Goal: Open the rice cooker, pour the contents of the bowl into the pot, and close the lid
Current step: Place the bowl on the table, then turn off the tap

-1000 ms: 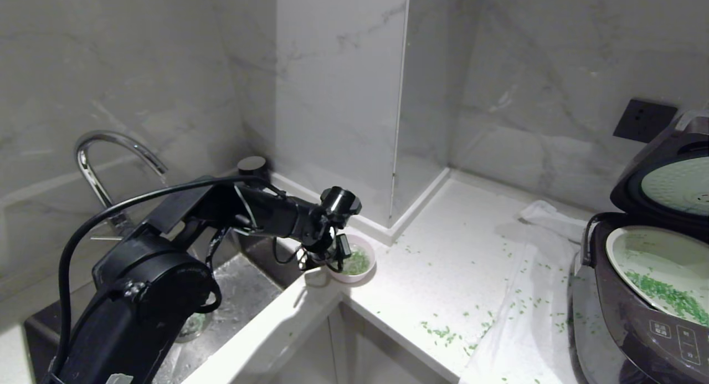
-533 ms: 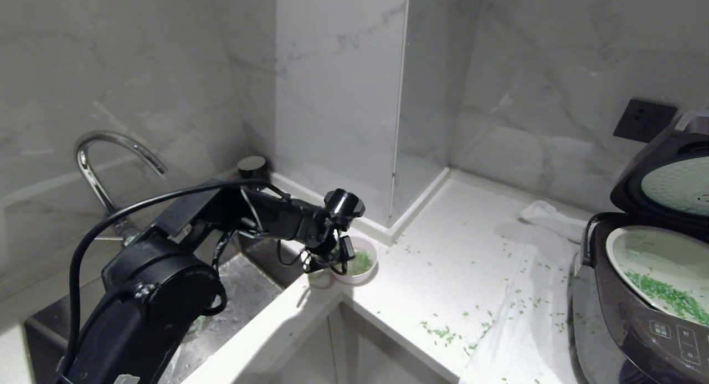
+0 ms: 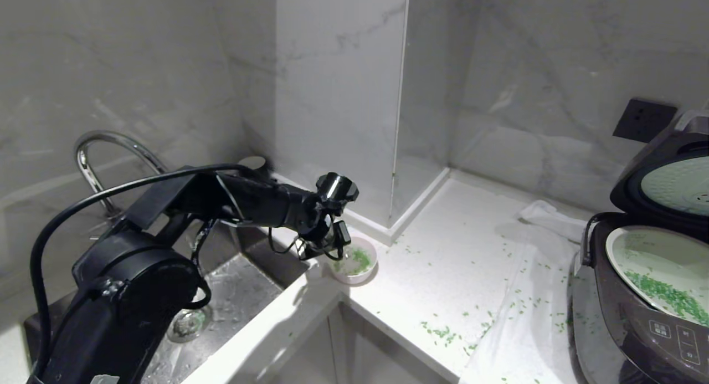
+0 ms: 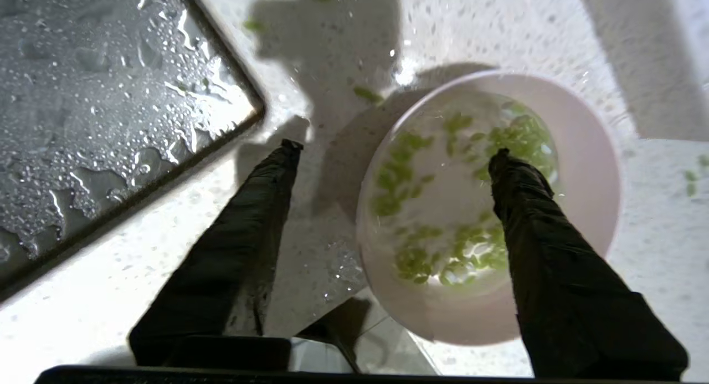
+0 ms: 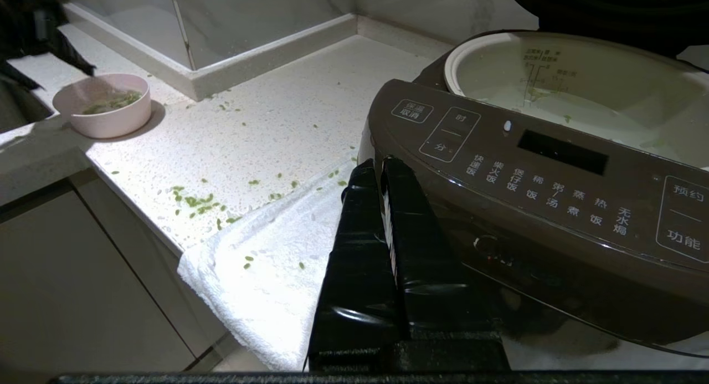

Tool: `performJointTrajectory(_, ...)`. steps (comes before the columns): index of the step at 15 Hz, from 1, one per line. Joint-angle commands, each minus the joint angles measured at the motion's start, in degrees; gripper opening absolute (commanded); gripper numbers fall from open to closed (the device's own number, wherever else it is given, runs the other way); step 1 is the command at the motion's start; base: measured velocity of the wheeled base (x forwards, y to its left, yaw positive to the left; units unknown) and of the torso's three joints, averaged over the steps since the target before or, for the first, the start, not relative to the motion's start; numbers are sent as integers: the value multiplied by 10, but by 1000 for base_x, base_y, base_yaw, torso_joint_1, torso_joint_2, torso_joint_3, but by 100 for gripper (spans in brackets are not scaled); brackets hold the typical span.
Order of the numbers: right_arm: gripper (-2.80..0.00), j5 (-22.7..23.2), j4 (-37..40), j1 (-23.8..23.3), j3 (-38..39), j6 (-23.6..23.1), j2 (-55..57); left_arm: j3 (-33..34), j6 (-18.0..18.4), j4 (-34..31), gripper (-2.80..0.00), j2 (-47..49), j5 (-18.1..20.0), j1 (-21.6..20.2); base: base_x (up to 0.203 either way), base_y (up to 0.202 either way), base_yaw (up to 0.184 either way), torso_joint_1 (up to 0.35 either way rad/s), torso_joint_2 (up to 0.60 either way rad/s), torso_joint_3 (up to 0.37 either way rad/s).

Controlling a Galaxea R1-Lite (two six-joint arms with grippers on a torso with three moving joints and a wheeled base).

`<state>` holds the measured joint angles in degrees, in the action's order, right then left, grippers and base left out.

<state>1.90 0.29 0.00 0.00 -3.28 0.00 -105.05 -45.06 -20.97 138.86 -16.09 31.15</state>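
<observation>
White speckled countertop [image 3: 443, 284] fills the middle of the head view, strewn with green grains [image 3: 443, 333], a white towel [image 3: 520, 323] at lower right beside the open rice cooker [image 3: 637, 312] with lid [image 3: 664, 179] raised and pot [image 3: 659, 267] holding grains. Left of centre, the left gripper [image 4: 390, 151] hangs spread wide, gripping nothing, one finger [image 4: 532, 218] over the pink bowl [image 3: 354, 263] and the other outside its rim. In the right wrist view the right gripper [image 5: 378, 165] sits closed and empty before the cooker's panel.

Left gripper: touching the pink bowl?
Cannot tell. In the left wrist view the left gripper straddles the pink bowl rim, fingers spread, one inside, one outside; no clear gap or contact.
</observation>
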Motion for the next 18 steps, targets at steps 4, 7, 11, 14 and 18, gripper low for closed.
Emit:
performJointTrajectory(4, -280, 0, 0, 0, 1, 0, 0, 87, -3, -35, 0, -134, 6, -64, 0, 0, 0, 0, 0, 0)
performJointTrajectory(7, -280, 0, 0, 0, 1, 0, 0, 185, 0, -31, 0, -223, 66, -142, 0, 0, 0, 0, 0, 0)
performJointTrajectory(11, -280, 0, 0, 0, 1, -1, 0, 282, 28, 21, 0, -267, 118, -277, 0, 0, 0, 0, 0, 0)
performJointTrajectory(14, -280, 0, 0, 0, 1, 0, 0, 314, 57, 33, 0, -273, 122, -357, 0, 0, 0, 0, 0, 0)
performJointTrajectory(18, -280, 0, 1, 0, 1, 0, 0, 316, 99, 40, 0, -255, 132, -442, 0, 0, 0, 0, 0, 0)
